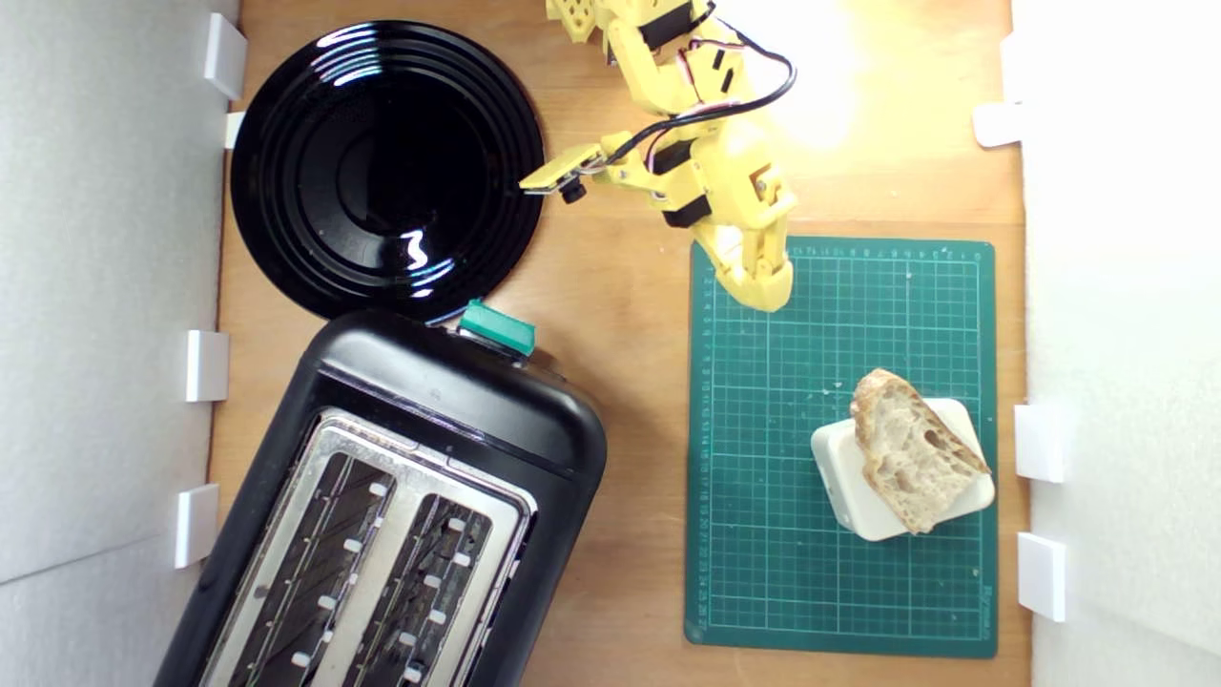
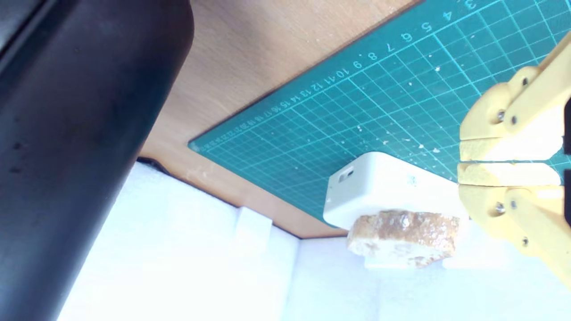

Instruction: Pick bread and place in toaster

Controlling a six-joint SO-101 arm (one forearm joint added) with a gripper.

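Observation:
A pale tan slice of bread [image 1: 914, 448] with brown crust lies across a rounded white block [image 1: 863, 496] on the green cutting mat [image 1: 763, 534], toward the exterior view's right. The wrist view shows the bread [image 2: 403, 232] edge-on atop the block [image 2: 379, 187]. My yellow gripper [image 1: 768, 291] hangs over the mat's far corner, well short of the bread. Its jaws are pressed together, empty, in the wrist view [image 2: 464, 161]. The black toaster [image 1: 458, 410], with silver top, two open slots and a teal lever knob [image 1: 496, 327], sits at the exterior view's lower left.
A glossy round black plate [image 1: 315, 219] lies behind the toaster. White walls with small white brackets [image 1: 1042, 442] line both sides of the wooden table. The toaster's black side [image 2: 80, 133] fills one side of the wrist view.

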